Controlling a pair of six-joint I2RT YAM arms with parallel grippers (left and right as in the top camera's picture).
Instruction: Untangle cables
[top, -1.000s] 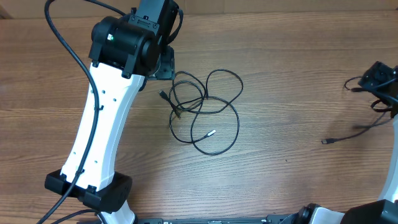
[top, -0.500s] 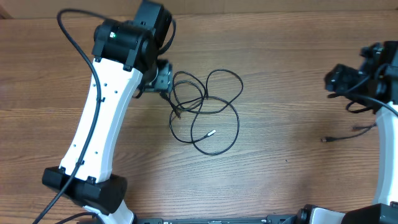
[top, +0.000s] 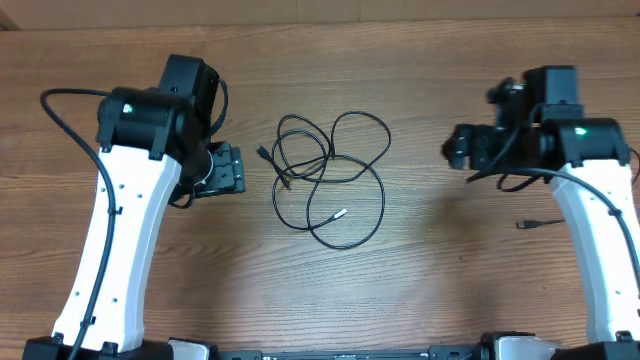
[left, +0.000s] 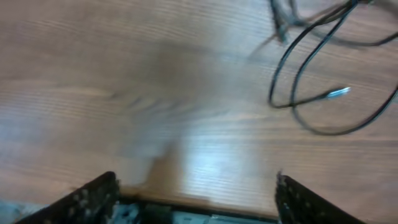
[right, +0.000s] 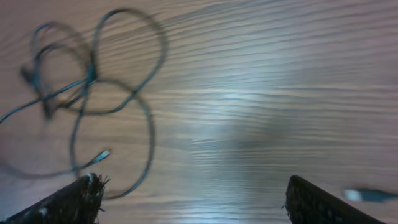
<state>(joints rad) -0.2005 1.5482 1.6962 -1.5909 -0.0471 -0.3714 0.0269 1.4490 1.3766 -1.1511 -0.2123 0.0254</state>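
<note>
Left hand (top: 222, 170): fingers spread, empty; it had drawn back from the tangle's edge and sat clear of it.
Right hand (top: 462, 148): fingers spread, empty; it had swung in from the worktop (top: 420, 290) edge.
Cables (top: 330, 175): the looped tangle lay unmoved between both hands, touching neither.
Loose plug end (top: 530, 225): behind the right hand, beside its arm.

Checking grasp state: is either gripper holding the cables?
No: the cables lie between the left gripper and right gripper, touched by neither.
</note>
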